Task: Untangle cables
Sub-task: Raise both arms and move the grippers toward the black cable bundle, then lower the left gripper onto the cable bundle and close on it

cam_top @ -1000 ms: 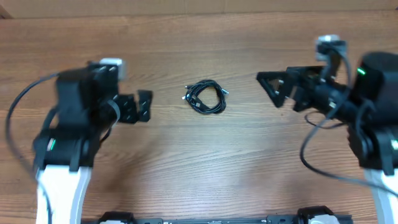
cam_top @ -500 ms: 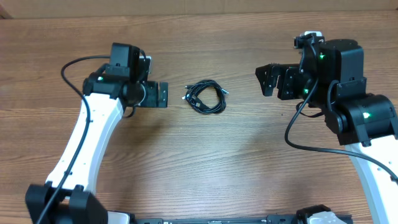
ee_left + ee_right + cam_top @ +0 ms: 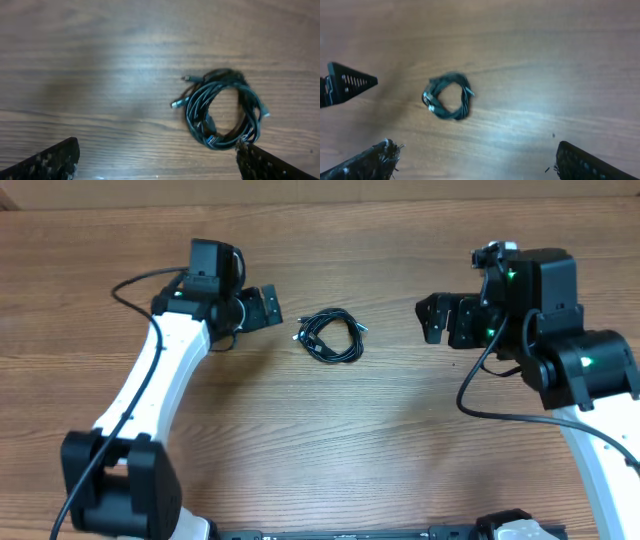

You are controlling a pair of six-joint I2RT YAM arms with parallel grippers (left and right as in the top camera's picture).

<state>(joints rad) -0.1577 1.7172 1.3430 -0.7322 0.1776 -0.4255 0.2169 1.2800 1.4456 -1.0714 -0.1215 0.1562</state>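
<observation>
Wooden table (image 3: 330, 440), bundled cables (image 3: 331, 337) between left end effector (image 3: 270, 308) and right end effector (image 3: 429, 320), both wide, empty.

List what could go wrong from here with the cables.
1. The cables lie in one tight coil, so a hand closing on it would likely pinch both cords and lift the whole bundle.
2. The cords are thin and flat on the table; a grip may slip off or scrape the wood.
3. The left hand and right hand, both open, face the coil from opposite sides and could collide over it.
</observation>
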